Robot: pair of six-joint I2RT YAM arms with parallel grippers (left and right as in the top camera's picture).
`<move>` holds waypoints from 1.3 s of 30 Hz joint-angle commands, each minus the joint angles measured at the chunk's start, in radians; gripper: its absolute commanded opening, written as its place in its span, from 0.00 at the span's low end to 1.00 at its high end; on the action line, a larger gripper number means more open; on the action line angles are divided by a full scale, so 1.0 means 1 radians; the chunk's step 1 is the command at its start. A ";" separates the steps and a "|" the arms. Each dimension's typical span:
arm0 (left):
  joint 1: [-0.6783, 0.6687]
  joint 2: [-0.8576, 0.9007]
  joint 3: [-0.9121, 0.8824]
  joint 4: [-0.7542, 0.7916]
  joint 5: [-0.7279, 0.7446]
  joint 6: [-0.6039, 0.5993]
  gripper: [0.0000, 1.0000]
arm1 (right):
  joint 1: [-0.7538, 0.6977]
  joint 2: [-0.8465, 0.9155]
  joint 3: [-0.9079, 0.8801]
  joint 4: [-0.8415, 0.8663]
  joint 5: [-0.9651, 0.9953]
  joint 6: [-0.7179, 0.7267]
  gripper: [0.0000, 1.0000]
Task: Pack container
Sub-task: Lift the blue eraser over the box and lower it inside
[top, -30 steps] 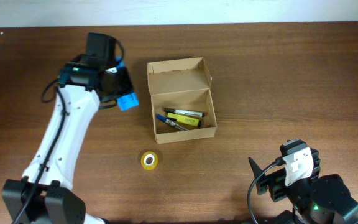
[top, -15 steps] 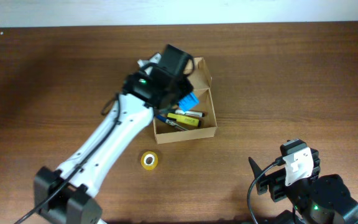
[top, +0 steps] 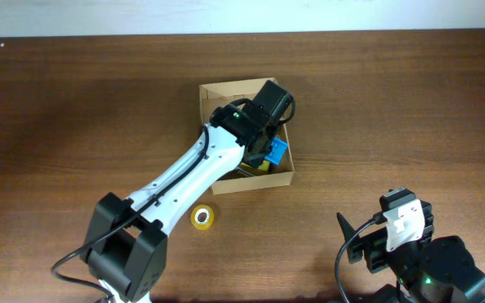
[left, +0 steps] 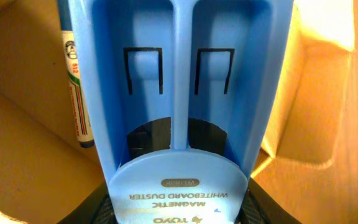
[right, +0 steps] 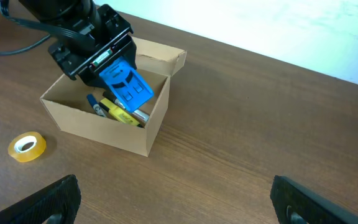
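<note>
Left fingers (right: pixel 114 50), clamped on the duster (right: pixel 126 87), should level it over the pens (right: pixel 120 112) in the box (right: pixel 104 134) before releasing; right fingers (right: pixel 55 199) apart.

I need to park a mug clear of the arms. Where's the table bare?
Bare: the wide stretch right of the container, beyond the right gripper; also the far-left corner past the left arm. Crowded: the container, with pens and the blue duster, and around the tape roll.

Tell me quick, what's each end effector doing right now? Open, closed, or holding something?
Left end effector: closed, holding the blue whiteboard duster.
Right end effector: open, holding nothing.
</note>
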 commanded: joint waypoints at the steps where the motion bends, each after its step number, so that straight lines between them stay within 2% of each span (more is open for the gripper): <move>1: 0.001 0.033 0.016 -0.003 -0.034 -0.103 0.24 | -0.005 -0.003 -0.002 0.000 0.016 0.011 0.99; 9: 0.005 0.073 0.016 -0.042 -0.033 -0.138 0.25 | -0.005 -0.003 -0.002 0.000 0.016 0.012 0.99; 11: 0.005 0.075 0.016 -0.052 -0.037 -0.139 0.34 | -0.005 -0.003 -0.002 0.000 0.016 0.012 0.99; 12: 0.005 0.076 0.016 -0.057 -0.039 -0.139 0.43 | -0.005 -0.003 -0.002 0.000 0.016 0.012 0.99; 13: 0.005 0.076 0.016 -0.057 -0.040 -0.138 0.46 | -0.005 -0.003 -0.002 0.000 0.016 0.012 0.99; 21: 0.005 0.076 0.016 -0.055 -0.044 -0.138 0.49 | -0.005 -0.003 -0.002 0.000 0.016 0.011 0.99; 24: 0.005 0.076 0.016 -0.055 -0.045 -0.138 0.64 | -0.005 -0.003 -0.002 0.000 0.016 0.012 0.99; 28: 0.005 0.076 0.016 -0.055 -0.048 -0.138 0.74 | -0.005 -0.003 -0.002 0.000 0.016 0.011 0.99; 36: 0.010 0.043 0.017 -0.055 -0.063 -0.129 0.75 | -0.005 -0.003 -0.002 0.000 0.016 0.012 0.99; 39: 0.018 -0.037 0.017 -0.055 -0.084 -0.020 0.77 | -0.005 -0.003 -0.002 0.000 0.016 0.012 0.99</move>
